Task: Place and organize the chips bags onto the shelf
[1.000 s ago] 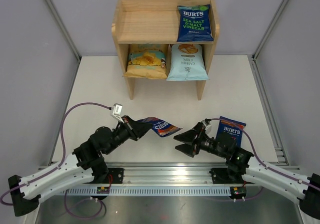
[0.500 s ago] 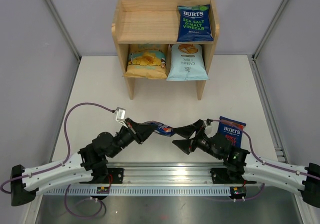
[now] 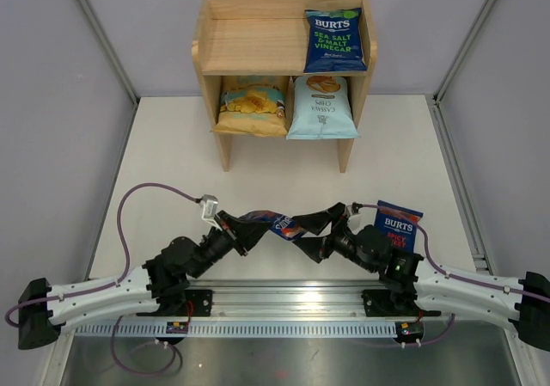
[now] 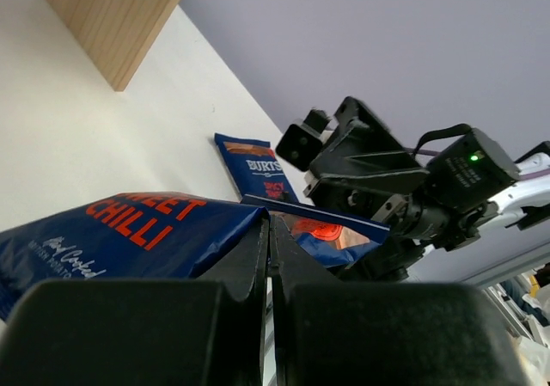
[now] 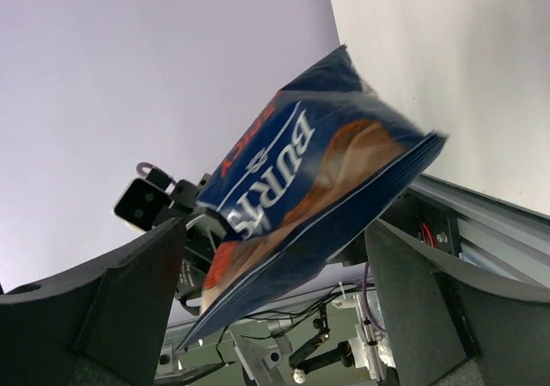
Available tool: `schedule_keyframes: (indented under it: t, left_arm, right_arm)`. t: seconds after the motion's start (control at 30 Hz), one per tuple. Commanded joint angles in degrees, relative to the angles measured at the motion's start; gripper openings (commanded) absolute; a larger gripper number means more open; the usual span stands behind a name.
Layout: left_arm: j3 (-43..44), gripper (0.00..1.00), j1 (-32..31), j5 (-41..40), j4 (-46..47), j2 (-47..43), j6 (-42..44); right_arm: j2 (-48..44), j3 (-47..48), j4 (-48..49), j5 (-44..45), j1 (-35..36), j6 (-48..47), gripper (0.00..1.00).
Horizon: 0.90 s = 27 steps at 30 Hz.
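Note:
The wooden shelf [image 3: 258, 46] stands at the back. A BURTS sea salt bag [image 3: 335, 40] stands on its upper tier at the right. The yellow-and-teal bag [image 3: 251, 104] and the cassava bag [image 3: 321, 107] fill the lower tier. My left gripper [image 3: 249, 231] is shut on the edge of a BURTS sweet chilli bag [image 3: 277, 223] and holds it off the table; the bag fills only the lower part of the left wrist view [image 4: 129, 240]. My right gripper [image 3: 311, 235] is open, and the bag's free end [image 5: 301, 188] sits between its fingers. A third BURTS bag [image 3: 397, 225] lies on the table by the right arm.
The upper tier's left half [image 3: 253, 46] is bare wood. The shelf's side panel [image 4: 112, 16] shows far off in the left wrist view. The rail [image 3: 284, 304] holding both arm bases runs along the near edge. Grey walls close in both sides.
My left gripper has carried the sweet chilli bag right and nearer the rail. My right gripper has moved left until its open fingers straddle the bag's free end.

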Motion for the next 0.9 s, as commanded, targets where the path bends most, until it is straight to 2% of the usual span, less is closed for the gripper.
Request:
schedule_keyframes:
  t: [0.0,0.13,0.17,0.3,0.4,0.5,0.57,0.63,0.67,0.73,0.8,0.87]
  left_arm:
    - [0.0,0.0,-1.2,0.7,9.2,-0.4,3.3]
    - [-0.2,0.0,-2.5,2.2,10.8,-0.4,5.2]
    - [-0.3,0.0,-2.8,2.6,11.1,-0.1,5.4]
    - [-0.7,0.0,-3.6,5.7,13.3,1.3,6.7]
    - [-0.5,0.0,-3.9,5.1,12.0,1.3,6.8]
    - [-0.9,0.0,-4.0,2.4,8.8,-0.3,6.1]
    - [-0.4,0.28,-4.0,-0.9,3.9,-1.5,4.6]
    - [-0.7,0.61,-4.0,-2.3,1.9,-4.0,3.5]
    - [-0.8,0.7,-4.0,-3.5,-0.5,-4.9,2.9]
    - [-0.9,0.78,-4.0,-4.1,-2.4,-7.8,2.0]
    - [-0.4,0.91,-4.0,-5.6,-6.7,-9.8,0.8]
    - [0.2,0.96,-4.0,-6.6,-11.5,-13.5,-1.3]
  right_arm:
    - [1.8,2.4,2.7,4.0,1.1,1.1,0.92]
    - [3.8,1.7,5.6,4.2,1.3,1.8,0.82]
    - [4.7,1.8,6.3,4.1,1.4,1.7,0.74]
    - [5.8,2.7,8.7,3.3,1.4,-0.6,0.51]
    - [5.0,3.8,8.0,3.3,1.3,-2.4,0.4]
    - [3.0,4.5,5.5,3.8,1.4,-4.6,0.33]
    - [1.0,4.8,4.3,4.9,1.3,-6.2,0.3]
    - [-0.3,4.4,3.7,6.3,1.3,-8.8,0.27]
    - [-1.5,4.2,4.0,7.7,1.4,-9.7,0.27]
    - [-2.6,3.4,5.2,9.0,1.4,-13.3,0.25]
    - [-3.7,3.0,6.9,10.6,1.3,-17.7,0.23]
    - [-4.4,2.9,7.8,11.9,1.4,-20.9,0.22]
